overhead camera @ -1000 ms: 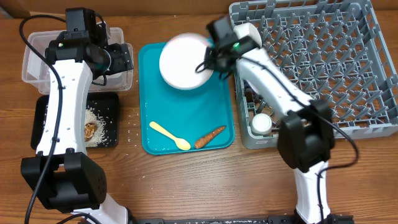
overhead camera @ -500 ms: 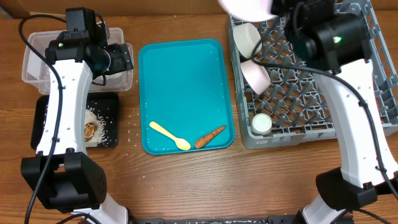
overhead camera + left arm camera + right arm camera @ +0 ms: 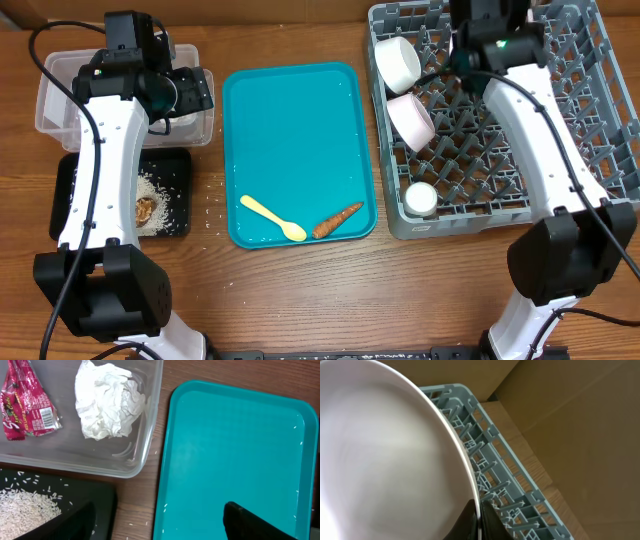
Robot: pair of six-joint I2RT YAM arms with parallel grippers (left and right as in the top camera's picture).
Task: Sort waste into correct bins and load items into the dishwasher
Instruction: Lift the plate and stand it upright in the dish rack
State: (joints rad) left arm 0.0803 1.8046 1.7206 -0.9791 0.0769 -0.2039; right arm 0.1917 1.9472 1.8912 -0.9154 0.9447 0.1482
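Note:
My right gripper (image 3: 479, 512) is shut on the rim of the round white plate (image 3: 385, 460) and holds it on edge above the far part of the grey dish rack (image 3: 492, 455). Overhead, the right gripper (image 3: 487, 25) hides the plate. Two white bowls (image 3: 398, 62) (image 3: 411, 118) and a white cup (image 3: 420, 198) stand in the rack (image 3: 560, 120). My left gripper (image 3: 160, 527) is open and empty over the right end of the clear tub. The red wrapper (image 3: 25, 402) and the napkin (image 3: 110, 400) lie in the clear tub (image 3: 75, 460).
The yellow spoon (image 3: 272, 217) and the carrot piece (image 3: 337, 220) lie at the near end of the teal tray (image 3: 300, 120). Rice (image 3: 160, 195) and the brown lump (image 3: 148, 210) lie in the black tray (image 3: 75, 200). A few rice grains lie on the wood between the trays.
My right arm has lifted the white plate off the teal tray and carried it right, over the rack's far side. The left arm has not moved.

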